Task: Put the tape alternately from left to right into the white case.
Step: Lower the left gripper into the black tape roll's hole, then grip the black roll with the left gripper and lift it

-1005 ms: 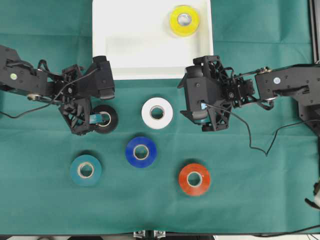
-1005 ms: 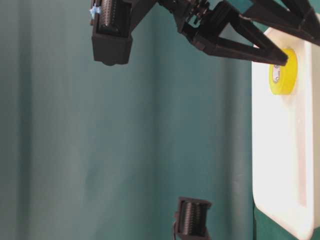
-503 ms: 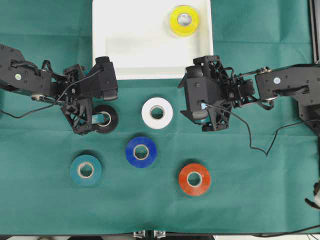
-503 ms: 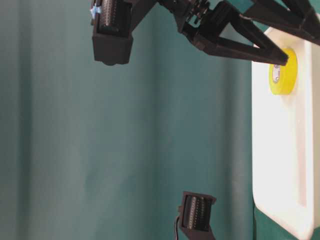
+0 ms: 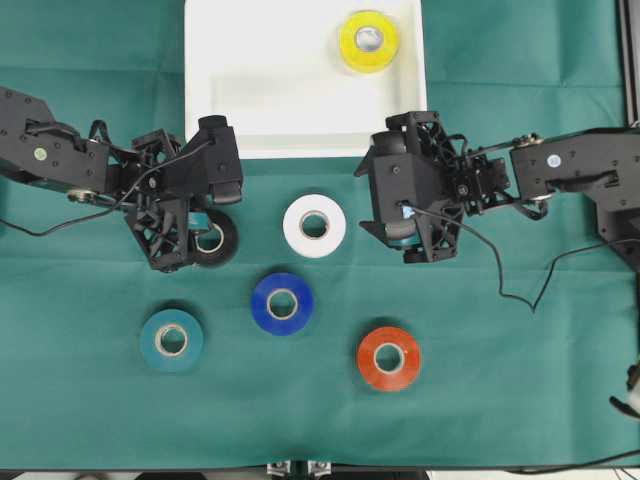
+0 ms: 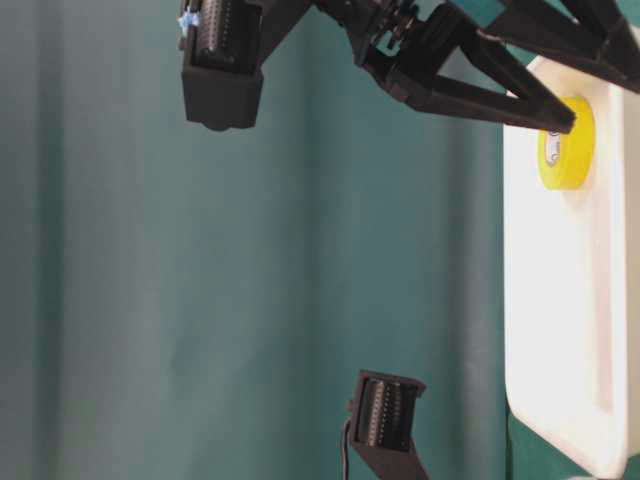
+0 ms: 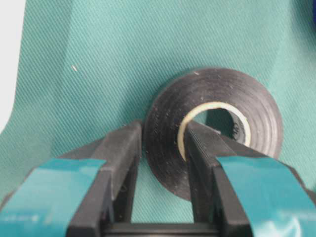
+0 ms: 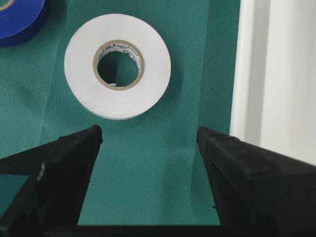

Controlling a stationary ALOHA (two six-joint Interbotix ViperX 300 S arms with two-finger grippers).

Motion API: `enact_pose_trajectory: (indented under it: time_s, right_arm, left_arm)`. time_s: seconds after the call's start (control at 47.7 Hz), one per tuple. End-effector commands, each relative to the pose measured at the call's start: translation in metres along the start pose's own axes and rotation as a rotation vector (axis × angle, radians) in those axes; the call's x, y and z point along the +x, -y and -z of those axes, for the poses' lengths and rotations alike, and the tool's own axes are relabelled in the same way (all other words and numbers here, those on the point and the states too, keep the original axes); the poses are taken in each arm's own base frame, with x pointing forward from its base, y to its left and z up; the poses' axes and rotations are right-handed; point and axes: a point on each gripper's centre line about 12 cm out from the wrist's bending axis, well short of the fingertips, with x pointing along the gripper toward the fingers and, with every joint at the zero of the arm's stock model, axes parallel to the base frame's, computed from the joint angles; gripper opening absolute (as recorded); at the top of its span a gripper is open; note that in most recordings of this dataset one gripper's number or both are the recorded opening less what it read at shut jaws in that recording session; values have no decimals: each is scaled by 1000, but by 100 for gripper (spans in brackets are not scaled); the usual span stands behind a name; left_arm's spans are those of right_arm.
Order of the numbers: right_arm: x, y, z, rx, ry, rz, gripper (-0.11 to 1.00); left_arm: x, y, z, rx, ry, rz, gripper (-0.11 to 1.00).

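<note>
A woven, matt green cloth [image 7: 98,59] is seen beneath the glossy black tape [image 7: 168,128]. Beside it, the white case [image 5: 270,90] is smooth plastic. Matt ribbed pads [image 7: 200,143] are seen.

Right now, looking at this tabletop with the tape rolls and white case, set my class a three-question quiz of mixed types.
1. True or false: the left pincer is shut on the black roll.
2. Which roll lies in the white case? A blue, B yellow, C teal.
3. Fill in: the open right pincer faces the ____ roll.

Key: 1 true, one finger sits inside the core. 2 B, the yellow roll. 3 white, the white roll.
</note>
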Motion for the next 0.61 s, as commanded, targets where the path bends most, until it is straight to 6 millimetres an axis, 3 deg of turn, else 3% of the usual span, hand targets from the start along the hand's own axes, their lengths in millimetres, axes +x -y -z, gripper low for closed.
enact_pose_trajectory:
  time_s: [0.0, 0.272, 0.587]
  right_arm:
    - [-7, -1, -9, 1, 38, -5, 85]
    - [-7, -1, -9, 3, 38, -6, 85]
    - [-7, -1, -10, 0, 44, -7, 85]
  left_arm:
    - [-6, 5, -9, 4, 31, 12, -4]
    - [-17, 8, -16, 6, 66, 25, -4]
    - [-57, 17, -41, 15, 167, 57, -4]
